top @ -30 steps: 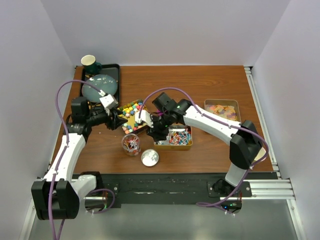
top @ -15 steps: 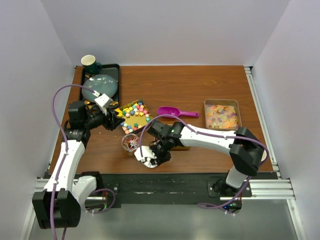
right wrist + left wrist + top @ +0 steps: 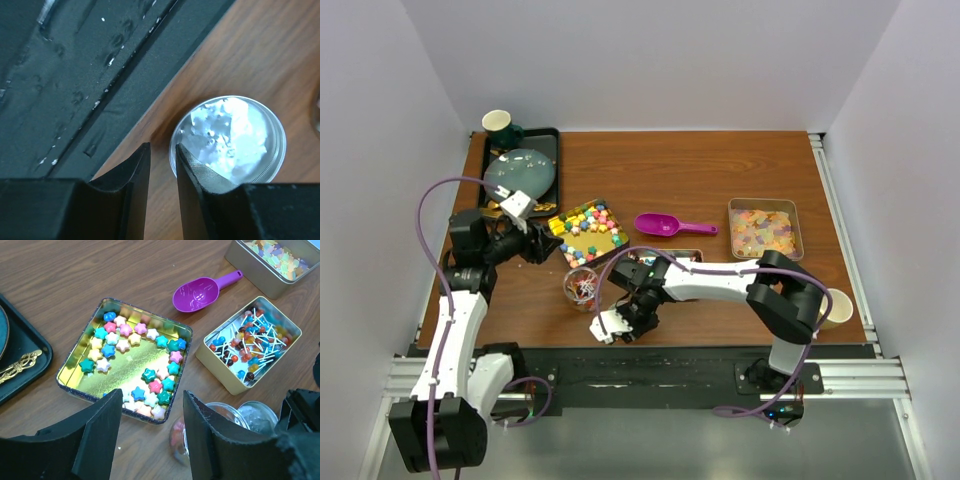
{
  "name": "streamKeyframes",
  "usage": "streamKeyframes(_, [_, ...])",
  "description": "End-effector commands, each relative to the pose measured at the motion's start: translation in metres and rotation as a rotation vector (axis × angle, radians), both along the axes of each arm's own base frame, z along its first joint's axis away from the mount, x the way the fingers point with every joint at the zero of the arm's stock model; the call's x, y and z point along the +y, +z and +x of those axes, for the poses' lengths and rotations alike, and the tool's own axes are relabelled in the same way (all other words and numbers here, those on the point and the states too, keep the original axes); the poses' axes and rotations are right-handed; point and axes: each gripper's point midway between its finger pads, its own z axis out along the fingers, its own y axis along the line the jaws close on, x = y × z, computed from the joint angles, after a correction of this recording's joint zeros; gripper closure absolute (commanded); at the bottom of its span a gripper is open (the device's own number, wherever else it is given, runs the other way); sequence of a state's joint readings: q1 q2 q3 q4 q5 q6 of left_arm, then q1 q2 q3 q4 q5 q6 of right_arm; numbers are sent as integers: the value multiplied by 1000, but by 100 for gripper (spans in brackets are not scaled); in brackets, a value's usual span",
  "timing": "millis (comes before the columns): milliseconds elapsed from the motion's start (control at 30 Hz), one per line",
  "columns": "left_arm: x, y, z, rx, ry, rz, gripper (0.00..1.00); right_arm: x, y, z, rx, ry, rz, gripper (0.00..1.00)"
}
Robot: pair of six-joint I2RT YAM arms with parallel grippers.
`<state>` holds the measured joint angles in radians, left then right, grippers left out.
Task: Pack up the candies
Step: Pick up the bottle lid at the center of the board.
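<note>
Top view: candies (image 3: 582, 215) lie in a gold tin (image 3: 592, 241) left of centre, and the right gripper (image 3: 619, 322) is at lower centre. Left wrist view: the left gripper (image 3: 151, 400) has its jaws wide apart and empty below the candies. Right wrist view: the jaws are narrowly parted, holding nothing, just left of a silver lid (image 3: 230, 137).

The counter (image 3: 100, 270) is seen as brown wood with a smooth, low-sheen grain. The square tin (image 3: 125, 362) is lined in mirror-bright gold metal, and the star candies (image 3: 150, 374) in it are glossy. The purple scoop (image 3: 196, 292) is made of shiny plastic. The round lid (image 3: 229, 137) is finished in bright silver metal with a finely ribbed rim. The left gripper (image 3: 151, 402) is formed of matt black plastic, rough at the edges.
</note>
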<state>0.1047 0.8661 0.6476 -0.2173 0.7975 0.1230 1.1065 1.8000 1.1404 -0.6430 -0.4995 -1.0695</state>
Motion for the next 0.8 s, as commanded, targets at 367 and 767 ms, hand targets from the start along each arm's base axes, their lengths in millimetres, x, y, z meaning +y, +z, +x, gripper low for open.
streamKeyframes(367, [-16,7,-15,-53,-158,-45,37,-17,39,1,4,27,-67,100])
streamKeyframes(767, [-28,40,-12,-304,-400,111,11,-30,211,59,561,-497,8,100])
